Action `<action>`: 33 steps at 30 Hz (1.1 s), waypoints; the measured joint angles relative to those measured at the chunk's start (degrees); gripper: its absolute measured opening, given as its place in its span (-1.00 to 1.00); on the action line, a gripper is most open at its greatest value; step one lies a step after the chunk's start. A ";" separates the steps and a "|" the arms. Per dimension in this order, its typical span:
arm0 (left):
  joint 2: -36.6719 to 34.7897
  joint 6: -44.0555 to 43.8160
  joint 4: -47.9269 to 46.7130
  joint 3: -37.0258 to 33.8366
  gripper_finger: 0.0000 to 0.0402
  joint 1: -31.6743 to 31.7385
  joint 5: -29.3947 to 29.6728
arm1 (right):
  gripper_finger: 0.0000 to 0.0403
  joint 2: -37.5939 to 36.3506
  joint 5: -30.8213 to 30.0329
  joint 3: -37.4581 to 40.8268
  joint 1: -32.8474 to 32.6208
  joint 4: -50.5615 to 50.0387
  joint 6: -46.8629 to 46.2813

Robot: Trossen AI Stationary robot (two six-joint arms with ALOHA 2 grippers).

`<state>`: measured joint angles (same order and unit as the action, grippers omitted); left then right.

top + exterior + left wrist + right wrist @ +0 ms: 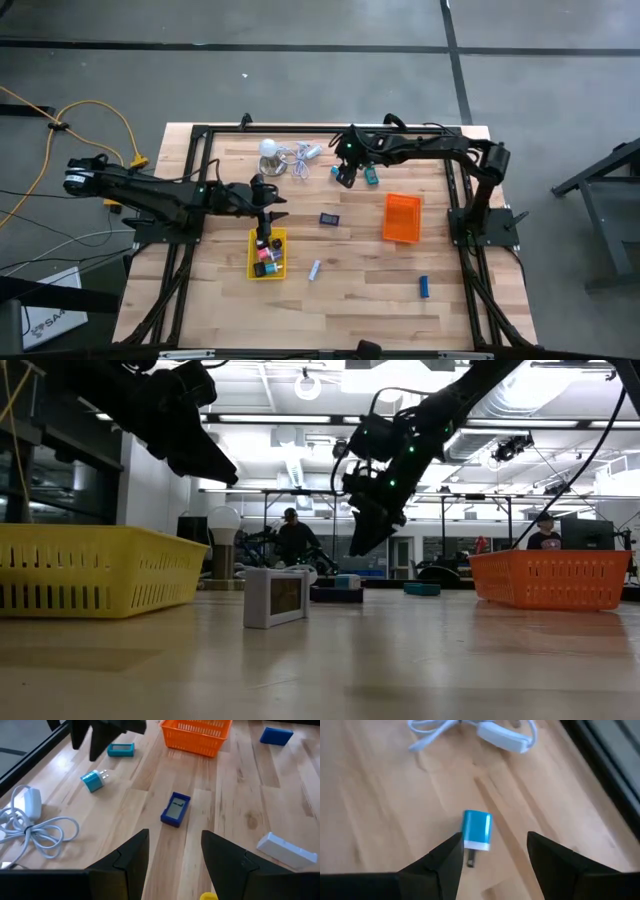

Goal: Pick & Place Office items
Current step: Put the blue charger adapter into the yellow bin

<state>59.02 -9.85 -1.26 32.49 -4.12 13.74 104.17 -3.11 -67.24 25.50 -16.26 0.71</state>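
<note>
A: Entry: right pincer [492, 852] hangs above the counter [380, 810], jaws parted, nothing between them. The blue plug-in charger [477, 830] lies flat just ahead of the fingertips, roughly on the gap's centreline, prongs pointing back toward the pincer.

B: And beyond it?

A: The white cord with its adapter [502, 735], well past the charger, not touching it.

B: Handling judgement?

A: Small rigid plastic block; likely light, smooth-sided, so it could skate on the wood if nudged by one finger first. I'd take it across the two broad blue faces, mid-body, clear of the white end and the metal prongs.

B: Left arm?

A: Left pincer [172, 865] is above the yellow tray [266, 252], jaws partly open, empty. Ahead of it lies a dark blue flat item with a grey screen [175, 810]; off to one side of the fingers, a white block [287, 850].
</note>
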 joint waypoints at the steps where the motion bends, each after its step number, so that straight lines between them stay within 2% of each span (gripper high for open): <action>1: 0.00 0.00 0.00 0.00 -0.13 0.00 0.00 | 0.02 0.25 0.73 0.00 0.00 0.12 -0.32; 4: 0.00 0.02 -0.01 0.00 -0.13 0.00 -0.04 | 0.02 0.36 2.86 0.00 0.04 -0.29 -1.05; 11: 0.00 0.02 -0.19 0.00 -0.13 -0.15 -0.04 | 0.01 0.38 2.84 0.00 -1.30 0.20 -1.94; 18: 0.00 -0.44 -1.32 0.00 -0.13 -0.16 -0.07 | 0.01 0.38 -3.26 0.00 -3.52 0.19 1.26; 24: 0.00 -0.52 -1.89 0.00 -0.13 -0.17 -0.09 | 0.02 0.38 -4.46 0.00 -4.19 0.28 0.88; 33: 0.00 -0.68 -1.85 0.00 -0.13 -0.17 -0.08 | 0.28 0.38 -4.49 0.00 -4.02 0.60 0.41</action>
<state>59.02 -10.52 -3.10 32.49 -4.29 13.66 104.55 -7.60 -67.24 21.48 -15.66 1.12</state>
